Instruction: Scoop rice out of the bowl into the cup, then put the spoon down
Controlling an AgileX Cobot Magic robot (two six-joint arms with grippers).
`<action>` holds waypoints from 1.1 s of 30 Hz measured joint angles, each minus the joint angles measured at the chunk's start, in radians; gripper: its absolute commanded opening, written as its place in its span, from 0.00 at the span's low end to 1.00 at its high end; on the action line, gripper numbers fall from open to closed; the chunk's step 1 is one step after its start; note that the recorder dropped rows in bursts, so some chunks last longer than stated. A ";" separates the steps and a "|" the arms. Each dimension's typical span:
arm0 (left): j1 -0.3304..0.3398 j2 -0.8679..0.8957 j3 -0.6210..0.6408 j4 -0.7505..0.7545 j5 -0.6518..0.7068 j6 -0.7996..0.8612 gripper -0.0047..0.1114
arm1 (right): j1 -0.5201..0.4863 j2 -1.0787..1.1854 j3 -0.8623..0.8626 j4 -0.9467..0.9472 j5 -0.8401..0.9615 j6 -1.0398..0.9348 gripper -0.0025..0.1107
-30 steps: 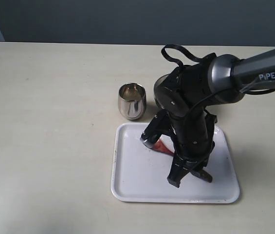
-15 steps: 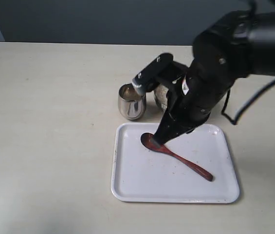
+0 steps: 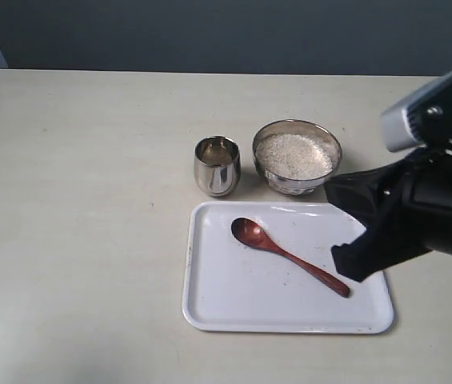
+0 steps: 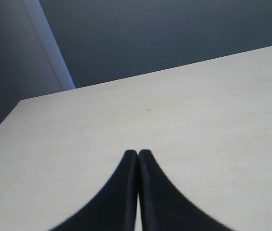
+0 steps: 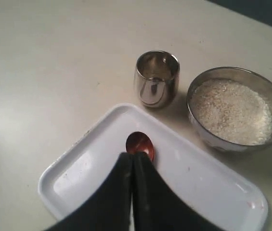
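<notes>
Your spoon (image 3: 292, 259) lies free in the white tray (image 3: 218, 298), seemingly to catch stray grains, while right end effector (image 5: 132, 156) and left end effector (image 4: 137, 154) sit clenched empty.

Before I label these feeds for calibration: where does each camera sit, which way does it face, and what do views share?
Exterior: off the arms, looking down at cup, bowl of rice, and spoon on the white tray; the right arm shows, blurred.
Left wrist: on the left arm, looking along the shut left end effector over the table toward a dark wall.
Right wrist: on the right arm, looking down past the shut right end effector at the tray.
Shared: exterior and right wrist both show cup, bowl, spoon, tray.
</notes>
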 measured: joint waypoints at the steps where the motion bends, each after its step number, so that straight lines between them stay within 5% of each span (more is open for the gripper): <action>1: 0.000 0.000 0.000 0.000 0.000 0.000 0.04 | 0.000 -0.027 0.024 0.000 -0.010 0.003 0.02; 21: 0.000 0.000 0.000 0.000 0.000 0.000 0.04 | -0.017 -0.205 0.064 -0.176 -0.017 -0.035 0.02; 33: 0.000 0.000 0.000 0.001 0.000 0.000 0.04 | -0.499 -0.716 0.257 -0.058 0.075 -0.020 0.02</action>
